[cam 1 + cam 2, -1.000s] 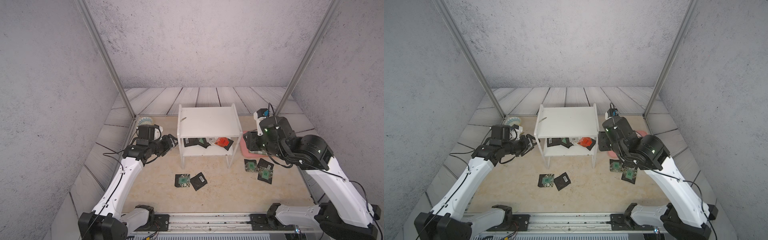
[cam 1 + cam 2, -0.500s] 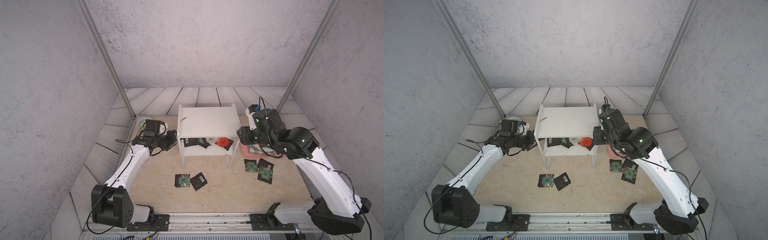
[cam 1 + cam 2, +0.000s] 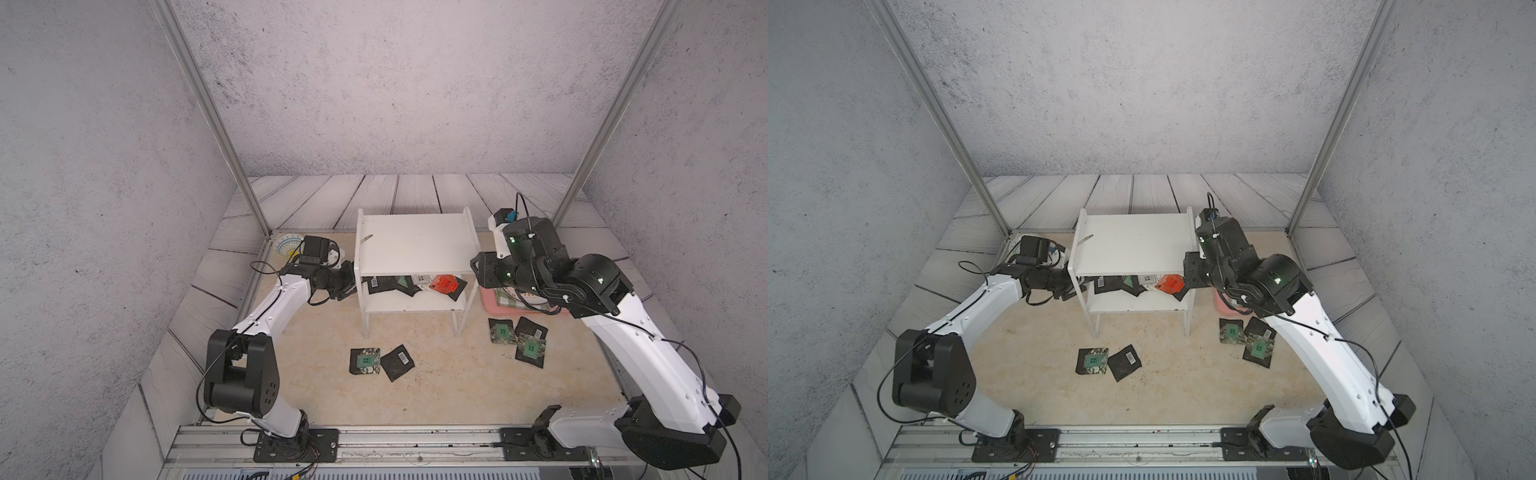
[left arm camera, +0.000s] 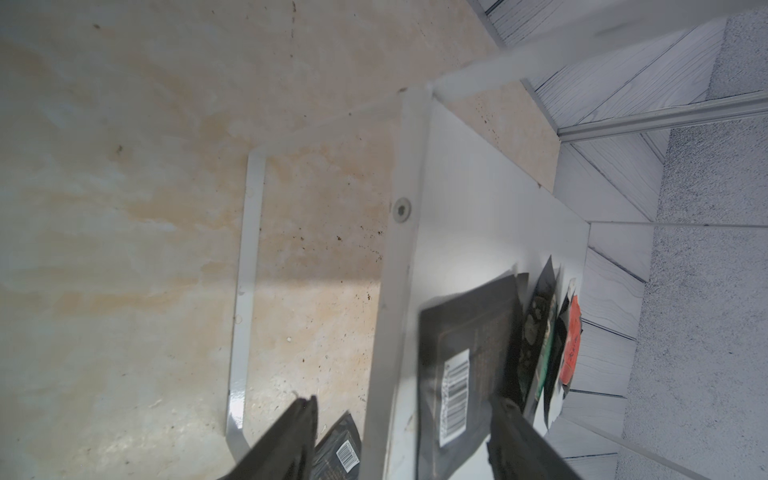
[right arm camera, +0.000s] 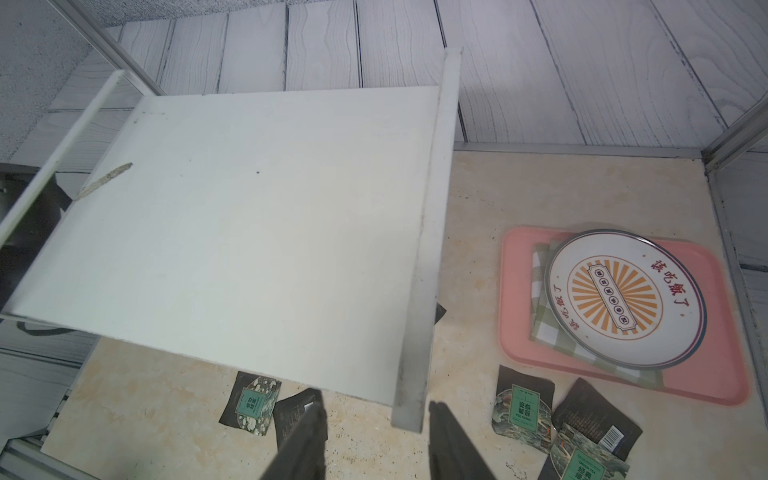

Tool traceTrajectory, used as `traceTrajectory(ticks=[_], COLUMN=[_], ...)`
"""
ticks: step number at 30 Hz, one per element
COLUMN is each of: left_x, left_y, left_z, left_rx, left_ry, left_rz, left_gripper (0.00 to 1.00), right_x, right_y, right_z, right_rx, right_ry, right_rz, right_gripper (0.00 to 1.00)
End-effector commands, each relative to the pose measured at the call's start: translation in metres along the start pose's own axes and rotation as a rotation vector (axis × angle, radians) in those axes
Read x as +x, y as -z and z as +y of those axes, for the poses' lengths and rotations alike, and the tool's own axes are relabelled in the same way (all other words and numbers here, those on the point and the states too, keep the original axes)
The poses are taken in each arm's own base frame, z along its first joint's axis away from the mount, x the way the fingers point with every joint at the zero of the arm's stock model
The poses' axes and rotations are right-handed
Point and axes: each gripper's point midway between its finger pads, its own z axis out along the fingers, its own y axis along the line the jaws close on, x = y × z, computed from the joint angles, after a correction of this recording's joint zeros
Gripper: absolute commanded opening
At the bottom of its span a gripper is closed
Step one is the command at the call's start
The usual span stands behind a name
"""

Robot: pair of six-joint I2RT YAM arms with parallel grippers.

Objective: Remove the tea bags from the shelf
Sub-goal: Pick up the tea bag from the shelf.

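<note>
The white shelf [image 3: 415,245] [image 3: 1133,245] stands mid-table. On its lower board lie several tea bags: a black barcoded one [image 3: 376,283] [image 4: 461,365] at the left, a red-orange one [image 3: 444,283] [image 3: 1170,283] at the right. My left gripper [image 3: 351,280] [image 4: 407,403] is open at the shelf's left side, its fingers either side of the lower board's edge and the black barcoded bag. My right gripper [image 3: 478,270] [image 5: 374,401] is open and empty, above the shelf's right side panel [image 5: 419,291].
Two tea bags [image 3: 365,360] [image 3: 398,362] lie on the table before the shelf, three more [image 3: 500,331] [image 5: 521,409] at the right. A pink tray [image 5: 706,374] holds a plate [image 5: 623,299] on a green checked cloth [image 5: 540,328]. A patterned bowl [image 3: 286,245] sits back left.
The left gripper has moved right, up to the shelf's left side. The right gripper has swung left from over the pink tray to the shelf's right side, its jaws a little narrower.
</note>
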Motion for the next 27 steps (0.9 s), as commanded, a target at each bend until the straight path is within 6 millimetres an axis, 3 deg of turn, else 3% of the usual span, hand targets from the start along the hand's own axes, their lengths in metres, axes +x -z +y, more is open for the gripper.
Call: traceTrajectory(ticks=[1,12,21,27], left_x=[-0.003,0.008,0.018,0.020], left_y=[-0.003,-0.012,-0.001,0.015], left_z=[-0.008,0.010,0.022,0.018], left_rx=[0.018,-0.015,-0.054,-0.065], left_ry=[-0.043,-0.026,-0.033,-0.065], left_rz=[0.007,0.032,0.028,-0.001], left_gripper=[0.69,0.51,0.36,0.31], right_x=[-0.001,0.005,0.006,0.007], right_y=[0.003,-0.002,0.002,0.001], right_z=[0.000,-0.003,-0.007,-0.007], right_rx=[-0.012,-0.007,-0.005,-0.007], right_ry=[-0.002,-0.012,-0.025,-0.034], right_rz=[-0.016,-0.007,-0.016,-0.019], right_gripper=[0.43,0.43,0.43,0.43])
